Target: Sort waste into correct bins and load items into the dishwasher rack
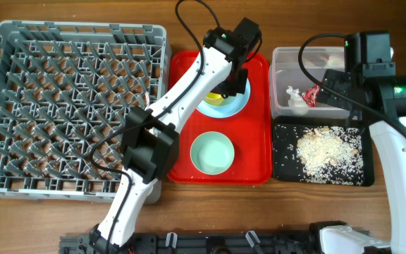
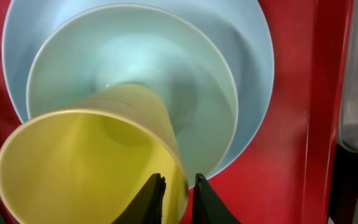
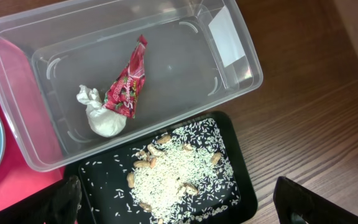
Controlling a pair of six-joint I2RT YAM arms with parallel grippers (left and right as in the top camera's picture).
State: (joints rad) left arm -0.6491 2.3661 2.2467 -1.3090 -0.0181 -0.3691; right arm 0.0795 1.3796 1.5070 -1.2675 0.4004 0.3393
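My left gripper (image 2: 178, 186) is part open around the rim of the small yellow cup (image 2: 86, 162), one finger inside and one outside. The cup lies tilted in a light blue bowl (image 2: 135, 68) that sits on the light blue plate (image 2: 253, 56). In the overhead view this gripper (image 1: 232, 79) is over the plate (image 1: 240, 102) at the back of the red tray. The pale green bowl (image 1: 211, 152) stands at the tray's front. My right gripper (image 3: 185, 205) is open and empty above the clear tub, near the black tray (image 3: 104, 171) of rice scraps (image 3: 179, 168). The clear tub (image 3: 61, 50) holds the red wrapper (image 3: 126, 87) and the white tissue (image 3: 101, 115). The fork and spoon are out of view.
The grey dishwasher rack (image 1: 13, 42) fills the left of the table, with the left arm reaching along its right edge. The red tray (image 1: 259, 141) lies between the rack and the bins. The clear tub (image 1: 287, 60) and black tray (image 1: 284, 159) are at the right.
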